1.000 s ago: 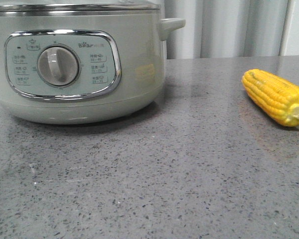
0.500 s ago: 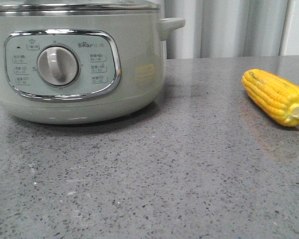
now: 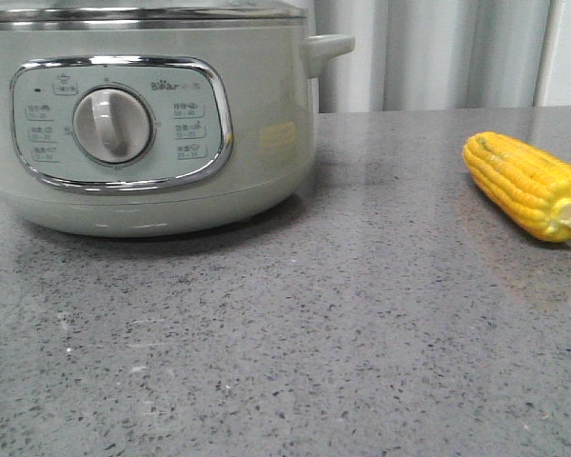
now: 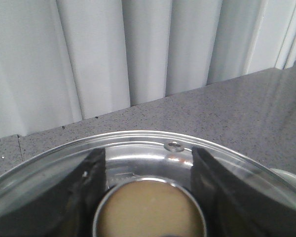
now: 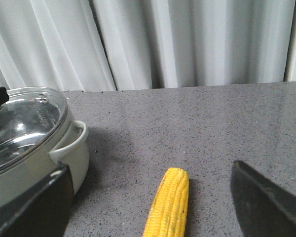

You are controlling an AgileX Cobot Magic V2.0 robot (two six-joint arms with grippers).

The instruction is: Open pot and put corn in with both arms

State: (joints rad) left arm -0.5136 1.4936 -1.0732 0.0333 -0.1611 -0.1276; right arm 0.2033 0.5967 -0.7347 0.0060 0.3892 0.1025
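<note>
- Front view is showing the large round pale green electric pot (image 3: pixel 147 124) sitting on the speckled grey stone countertop (image 3: pixel 314 333) at the left, its steel rim and lid edge cut off by the top of the picture — the lid looks to be on. The bright yellow corn cob (image 3: pixel 525 185) is lying well apart from it at the far right, its long axis running diagonally with the pale stub end pointing toward the camera. Neither arm is appearing here.
- Left wrist view is looking forward at a slant over the clear glass lid (image 4: pixel 54 163) with its round tan knob (image 4: pixel 149 210). The left gripper (image 4: pixel 149 197) is straddling that knob, one dark finger (image 4: pixel 91 190) on each side; whether the pads are touching it I cannot tell, so contact is unclear.
- Right wrist view is showing the right gripper (image 5: pixel 153 217) spread wide and holding nothing, its dark fingers (image 5: pixel 39 202) standing far apart. The corn cob (image 5: pixel 168 210) is lying between them and just ahead, its length running roughly along the direction the gripper faces — so the fingers would be closing across its width. The pot (image 5: pixel 34 143) is sitting off to one side, lid on.
- Judgement: the left arm is placed for the lid, the right arm is nearer the corn.
</note>
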